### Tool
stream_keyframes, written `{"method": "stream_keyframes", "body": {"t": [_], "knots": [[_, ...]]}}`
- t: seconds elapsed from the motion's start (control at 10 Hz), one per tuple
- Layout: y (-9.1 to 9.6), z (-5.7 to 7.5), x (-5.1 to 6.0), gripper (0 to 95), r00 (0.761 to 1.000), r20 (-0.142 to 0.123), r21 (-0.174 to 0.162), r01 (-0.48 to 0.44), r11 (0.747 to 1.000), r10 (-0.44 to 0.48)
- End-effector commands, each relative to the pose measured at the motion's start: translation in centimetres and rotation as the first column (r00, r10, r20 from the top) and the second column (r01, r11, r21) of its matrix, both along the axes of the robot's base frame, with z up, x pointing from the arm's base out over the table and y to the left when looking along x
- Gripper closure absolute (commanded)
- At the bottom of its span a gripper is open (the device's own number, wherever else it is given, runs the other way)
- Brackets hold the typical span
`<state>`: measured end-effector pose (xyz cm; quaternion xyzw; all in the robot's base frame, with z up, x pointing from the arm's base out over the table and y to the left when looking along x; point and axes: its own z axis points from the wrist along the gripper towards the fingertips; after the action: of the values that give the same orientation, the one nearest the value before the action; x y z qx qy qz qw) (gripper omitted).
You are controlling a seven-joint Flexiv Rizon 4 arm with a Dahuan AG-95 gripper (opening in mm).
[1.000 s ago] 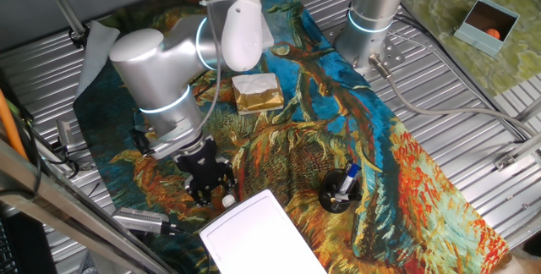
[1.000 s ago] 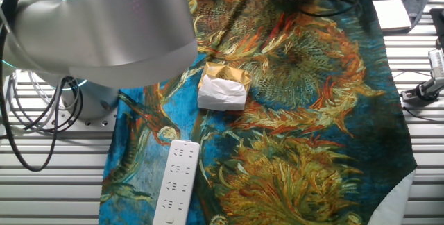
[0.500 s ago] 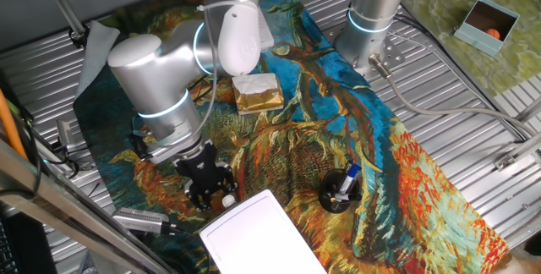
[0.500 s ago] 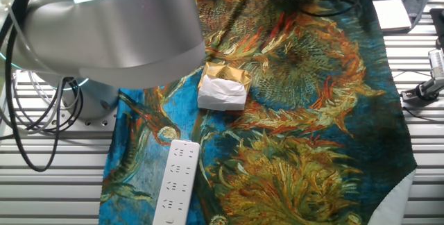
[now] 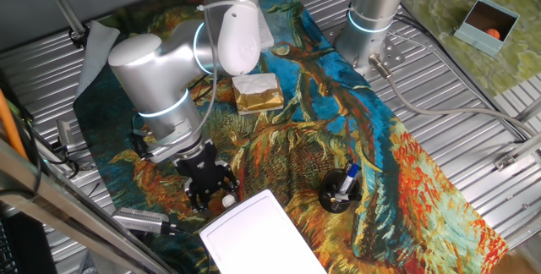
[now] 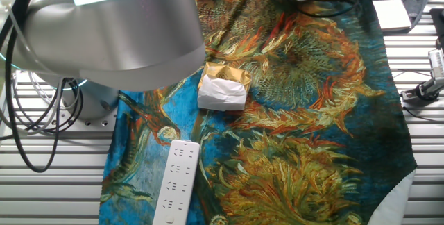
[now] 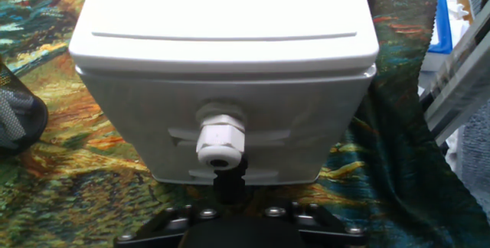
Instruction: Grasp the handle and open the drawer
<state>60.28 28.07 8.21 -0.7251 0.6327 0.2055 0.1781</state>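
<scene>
Comparing with a second ago: arm has swung slightly, then almost no motion over the last half second. Reads as approach finished, settling for the grasp. Drawer (image 7: 222, 129) shows no gap yet, so not opened.

Tool state: hand view shows two dark fingers spread apart at the bottom edge, not touching the handle (image 7: 220, 142). The tool is apart, not clamped; the fingers are mostly out of frame.

Location: white box (image 5: 262, 236) sits at the near edge of the cloth-covered tabletop (image 5: 406, 172), the black pen holder (image 5: 340, 191) beside it. In one fixed view the handle (image 5: 227, 200) is a white dot at the tool tip. The other fixed view is blocked by the arm; only a corner of the box is visible there.

Orientation: the drawer front faces the tool, the handle sticking straight out at the camera. Box's long axis runs away from the tool, so my guess is the pull goes straight back along the tool's own axis.
</scene>
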Motion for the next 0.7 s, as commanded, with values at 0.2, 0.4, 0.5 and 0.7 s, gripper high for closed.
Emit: {"method": "stream_keyframes", "body": {"t": [0.2,0.4,0.5,0.7], "knots": [[-0.01,0.00,0.00,38.0,1.000,0.001,0.006,-0.004,1.000,0.004],[-0.03,-0.02,-0.03,38.0,1.000,0.001,0.008,-0.008,1.000,0.008],[-0.03,-0.03,-0.05,38.0,1.000,0.000,0.010,-0.009,1.000,0.009],[-0.04,-0.03,-0.08,38.0,1.000,-0.002,0.013,-0.010,1.000,0.010]]}}
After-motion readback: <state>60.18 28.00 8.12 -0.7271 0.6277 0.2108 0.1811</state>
